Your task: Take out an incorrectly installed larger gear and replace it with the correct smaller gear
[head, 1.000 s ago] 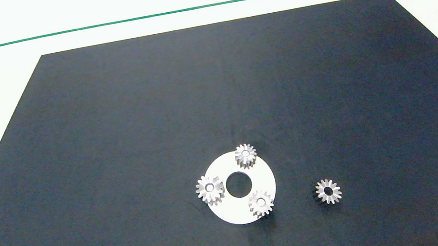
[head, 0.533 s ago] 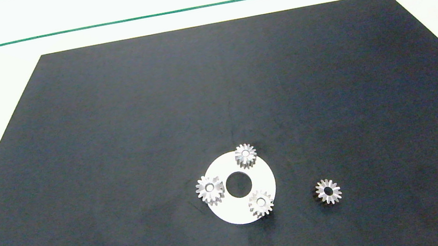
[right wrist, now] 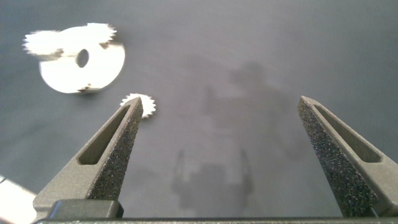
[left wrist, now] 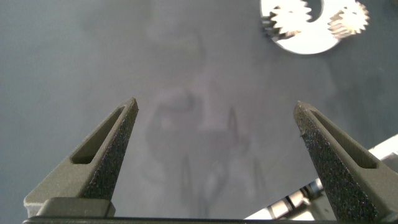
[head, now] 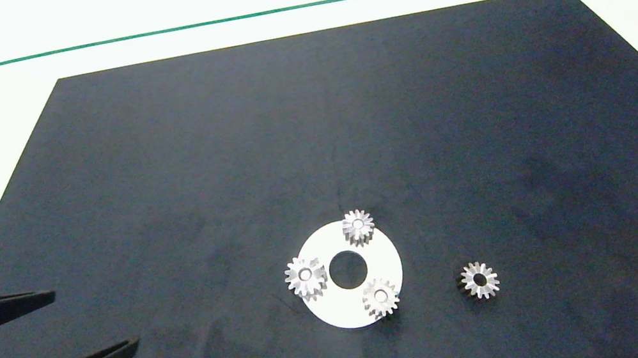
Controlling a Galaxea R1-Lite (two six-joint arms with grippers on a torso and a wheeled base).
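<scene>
Entering from the left with fingers spread wide and empty, my left gripper (head: 93, 320) lines up on the larger gear (head: 305, 276), the widest silver toothed wheel, seated on the white disc (head: 351, 311). The smaller gear (head: 480, 280) lies loose on the black mat (head: 313, 141) to the right; I keep the right gripper (right wrist: 221, 109) released above the mat near it.

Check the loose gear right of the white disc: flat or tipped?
Flat. The smaller gear lies face-up on the black mat, centre hole showing, apart from the white disc.
</scene>
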